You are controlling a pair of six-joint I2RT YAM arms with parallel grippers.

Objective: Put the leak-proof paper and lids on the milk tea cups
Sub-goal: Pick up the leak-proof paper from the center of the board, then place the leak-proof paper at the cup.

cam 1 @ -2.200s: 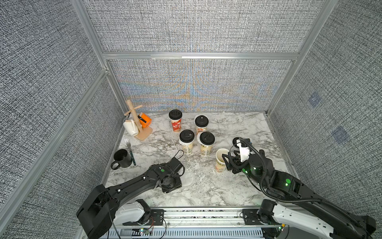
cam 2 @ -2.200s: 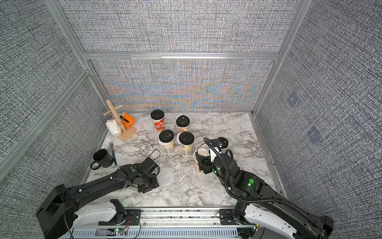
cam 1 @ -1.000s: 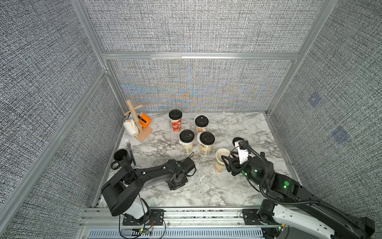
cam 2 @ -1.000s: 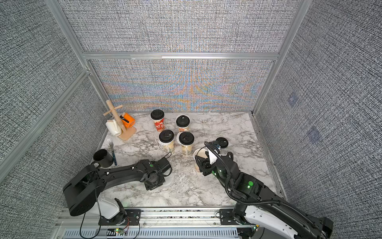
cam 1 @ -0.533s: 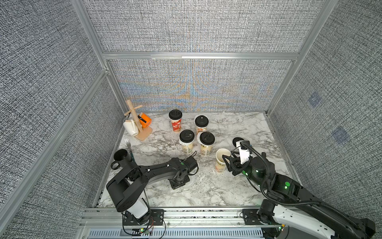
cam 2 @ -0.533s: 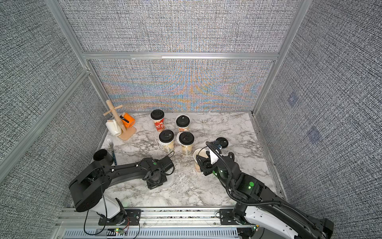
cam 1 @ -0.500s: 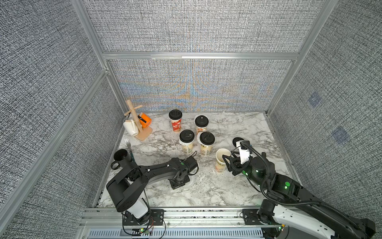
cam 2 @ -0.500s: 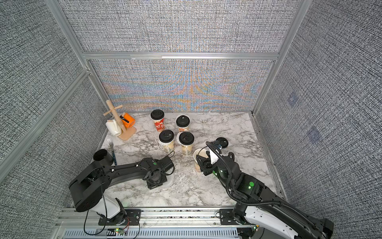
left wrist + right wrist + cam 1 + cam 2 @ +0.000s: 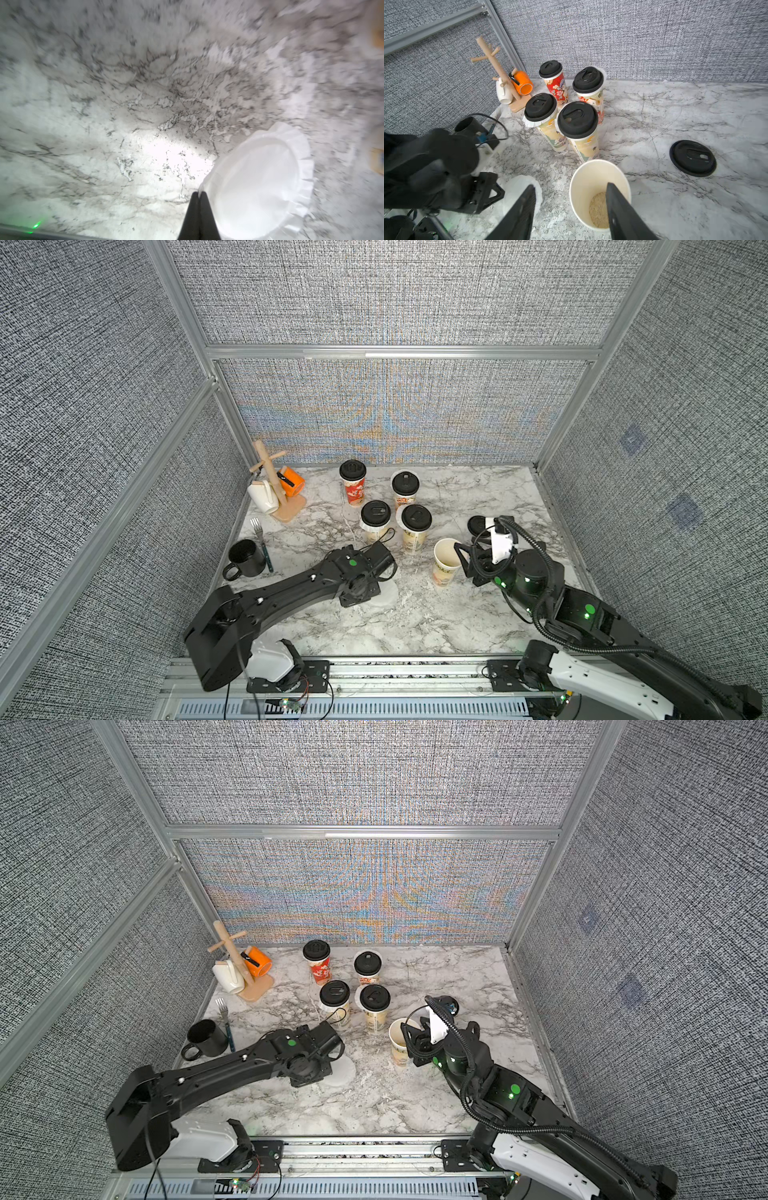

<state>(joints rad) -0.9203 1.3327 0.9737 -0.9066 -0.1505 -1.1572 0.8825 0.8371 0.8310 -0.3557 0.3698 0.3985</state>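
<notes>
The left claw (image 9: 199,194) is pinched together on the crimped rim of one leak-proof paper disc (image 9: 255,182). The rest of the disc spreads away from the tips, low over the counter (image 9: 415,626); whether its far edge rests there I cannot tell. The film looks thin, weightless and limp, so it will likely sag, flutter and fold. An edge pinch like this seems the only real hold, and slow travel should keep it flat.

The right claw (image 9: 570,185) stands apart, one finger outside the open cup (image 9: 600,187) and the other over its mouth. In a top view this cup (image 9: 446,562) is at 2 o'clock from the disc (image 9: 384,593). It is light paper with only a little grain inside, so it could tip.

Four lidded cups (image 9: 395,510) cluster at 12 o'clock, and a loose black lid (image 9: 692,158) lies beside the open cup. The marble-patterned counter looks smooth, and grey woven walls (image 9: 395,406) close it in.
</notes>
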